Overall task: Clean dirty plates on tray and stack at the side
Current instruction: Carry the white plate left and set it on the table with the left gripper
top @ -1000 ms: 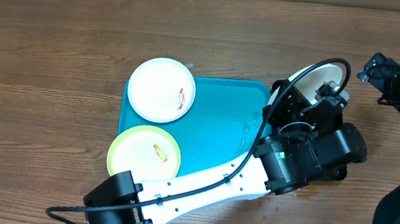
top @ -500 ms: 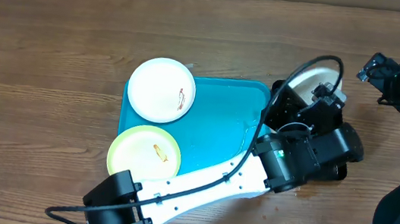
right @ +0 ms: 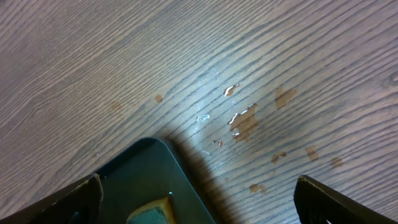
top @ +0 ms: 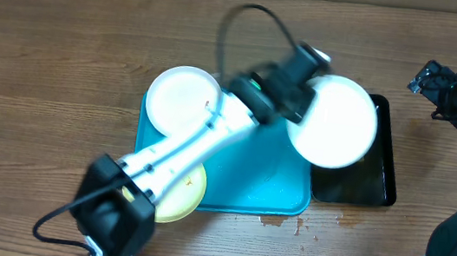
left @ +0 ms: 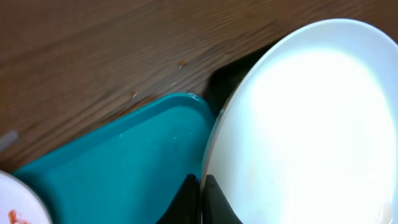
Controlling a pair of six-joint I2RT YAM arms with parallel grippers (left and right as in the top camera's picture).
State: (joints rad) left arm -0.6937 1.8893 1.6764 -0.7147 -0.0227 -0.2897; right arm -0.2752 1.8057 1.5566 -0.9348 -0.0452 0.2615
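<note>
- while the held white plate [top: 334, 122] is carried in the air, over the meeting of the turquoise tray [top: 248, 179] and the black tray [top: 379, 186], its rim is pinched by the left jaws, which are clenched on it at the bottom of the left wrist view.
- no smear is seen on the face of that plate.
- the right jaws are spread wide and empty, hung over the desk [right: 124, 56] by a corner of the black tray, near some wet spots [right: 245, 121].
- two plates are left on the turquoise tray: a smeared white plate [top: 181, 103] at the far left corner, and a pale yellow plate [top: 180, 199] at the near left corner, partly hidden by the left arm [top: 183, 144].
- the step in hand is judged to be the moving of a cleaned plate to its stacking place; no stack is seen yet.
- next, the plate would have to be laid flat on bare desk beside the tray and let go only once rested there.
</note>
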